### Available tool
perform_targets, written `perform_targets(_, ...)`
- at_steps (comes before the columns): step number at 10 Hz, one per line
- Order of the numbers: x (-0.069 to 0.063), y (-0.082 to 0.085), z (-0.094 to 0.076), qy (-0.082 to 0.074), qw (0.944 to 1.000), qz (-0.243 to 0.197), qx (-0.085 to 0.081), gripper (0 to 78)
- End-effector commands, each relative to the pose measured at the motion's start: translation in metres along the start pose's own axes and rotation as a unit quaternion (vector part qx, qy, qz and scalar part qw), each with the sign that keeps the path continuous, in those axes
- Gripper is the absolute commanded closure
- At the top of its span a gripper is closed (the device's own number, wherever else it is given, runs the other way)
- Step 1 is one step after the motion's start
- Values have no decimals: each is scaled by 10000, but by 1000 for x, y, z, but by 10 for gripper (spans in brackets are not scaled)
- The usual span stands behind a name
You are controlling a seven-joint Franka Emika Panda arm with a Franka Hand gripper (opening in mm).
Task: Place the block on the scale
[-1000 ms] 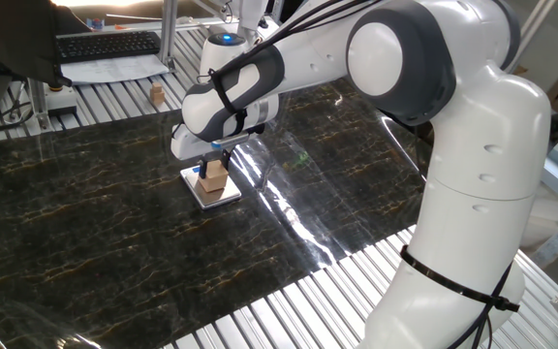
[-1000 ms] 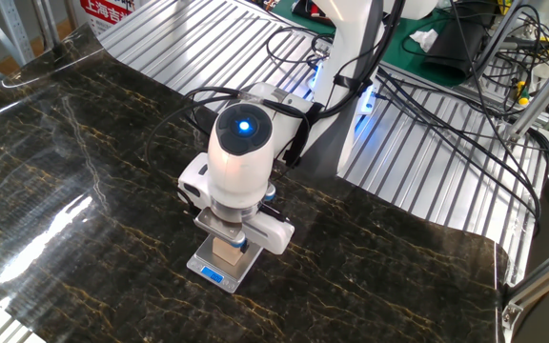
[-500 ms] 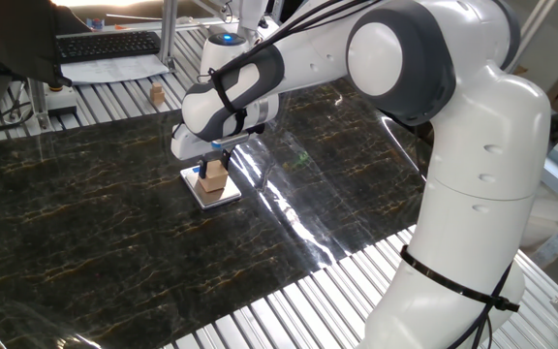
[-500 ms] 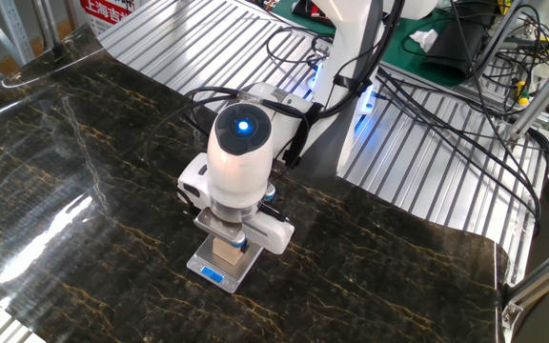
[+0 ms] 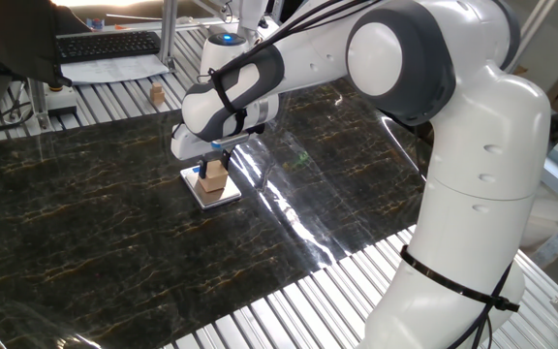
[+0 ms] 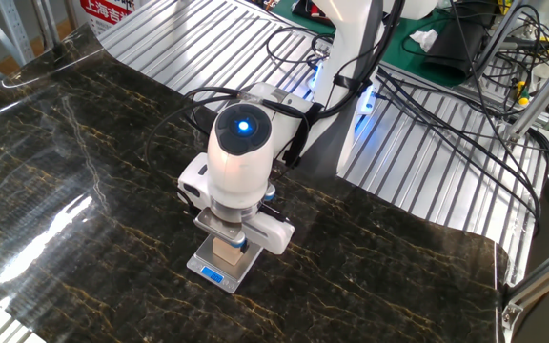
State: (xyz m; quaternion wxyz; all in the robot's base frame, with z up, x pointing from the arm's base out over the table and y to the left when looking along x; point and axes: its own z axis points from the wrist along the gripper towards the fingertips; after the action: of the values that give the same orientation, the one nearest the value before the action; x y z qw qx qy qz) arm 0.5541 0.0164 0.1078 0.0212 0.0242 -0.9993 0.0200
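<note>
One small light-tan plain wooden cube, the block, sits on one flat square silver-white digital scale, blue display strip at its near edge in the other fixed view, all on the dark marbled mat. One white two-finger gripper straight above the block, fingers down at its sides; they are still clamped on it. Block looks to rest flat on the platform, roughly centred, so judged step: release and retreat. To do it well: open fingers fully and evenly so neither drags the cube sideways, then lift straight up, no sideways motion, so the block stays put and the light scale doesn't slide on the mat. Counts, left to right in one fixed view: one black keyboard, one tinier tan wooden piece on the ribbed metal table, one scale, one block, one gripper, one white arm
</note>
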Motion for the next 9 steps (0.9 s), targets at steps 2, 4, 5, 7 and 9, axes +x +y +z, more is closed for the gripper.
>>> perform_targets(2,-1,0,-1,-5,10000,8,-2,764)
perform_targets(4,-1,0,-1,-5,10000,10,-1,764)
perform_targets(5,-1,0,-1,-5,10000,15,0,764)
perform_targets(7,-1,0,-1,-9,10000,37,3,764)
perform_targets(9,-1,0,-1,-17,10000,74,10,764)
